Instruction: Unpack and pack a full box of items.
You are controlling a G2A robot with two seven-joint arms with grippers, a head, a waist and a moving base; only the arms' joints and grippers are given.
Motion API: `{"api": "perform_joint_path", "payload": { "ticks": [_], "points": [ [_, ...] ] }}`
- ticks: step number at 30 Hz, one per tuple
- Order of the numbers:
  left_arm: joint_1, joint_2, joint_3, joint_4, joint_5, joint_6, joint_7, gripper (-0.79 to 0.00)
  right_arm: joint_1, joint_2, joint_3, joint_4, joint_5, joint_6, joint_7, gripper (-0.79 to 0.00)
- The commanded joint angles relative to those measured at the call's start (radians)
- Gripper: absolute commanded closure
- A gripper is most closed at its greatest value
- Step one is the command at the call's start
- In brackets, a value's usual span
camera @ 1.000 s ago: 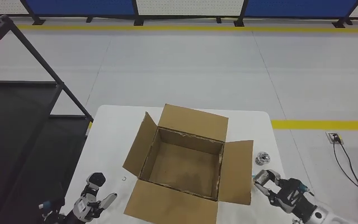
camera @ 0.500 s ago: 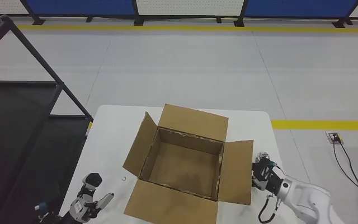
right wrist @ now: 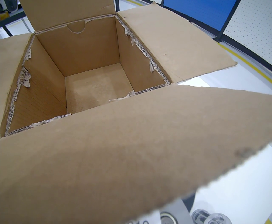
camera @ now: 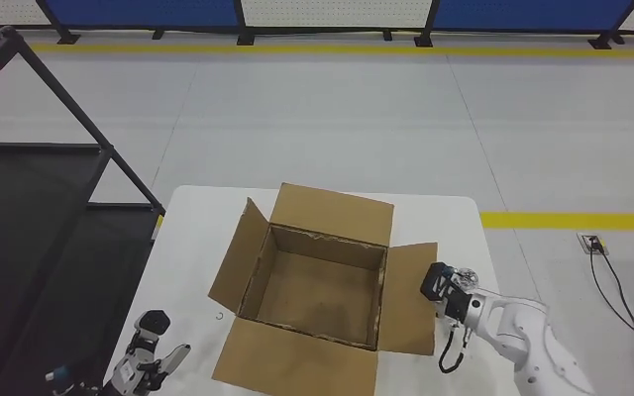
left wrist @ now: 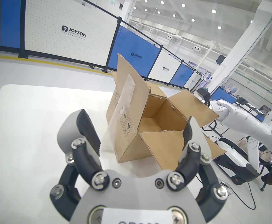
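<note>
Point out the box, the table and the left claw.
box [camera: 312, 297]: top view, on its bare inner floor.
table [camera: 190, 252]: top view, on the bare top beside the box.
left claw [left wrist: 138, 121]: left wrist view, midway between its open fingertips.

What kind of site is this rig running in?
Probably a large indoor factory-style or robotics test hall: blue and white pegboard partition panels fence the area, a yellow line is painted on the grey floor, and a high white ceiling carries rows of lights.
</note>
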Motion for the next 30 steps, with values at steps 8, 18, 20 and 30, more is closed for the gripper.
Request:
{"api": "perform_joint_path", "payload": {
  "ticks": [8, 18, 20, 30],
  "points": [
    [0.022, -0.002, -0.010, 0.002, 0.000, -0.011, 0.030, -0.785, 0.094, -0.011, -0.095, 0.040, 0.010, 0.014, 0.074, 0.000],
    [0.045, -0.005, -0.014, 0.004, 0.004, -0.025, 0.059, -0.785, 0.190, -0.026, -0.191, 0.081, 0.044, 0.030, 0.154, 0.000],
    [0.048, -0.005, -0.011, 0.003, 0.006, -0.028, 0.062, -0.785, 0.183, -0.022, -0.178, 0.055, 0.038, 0.038, 0.167, 0.000],
    [0.049, -0.007, 0.006, -0.011, 0.024, -0.030, 0.058, -0.785, -0.062, 0.039, 0.048, -0.273, 0.064, 0.028, 0.402, 0.000]
  ]
}}
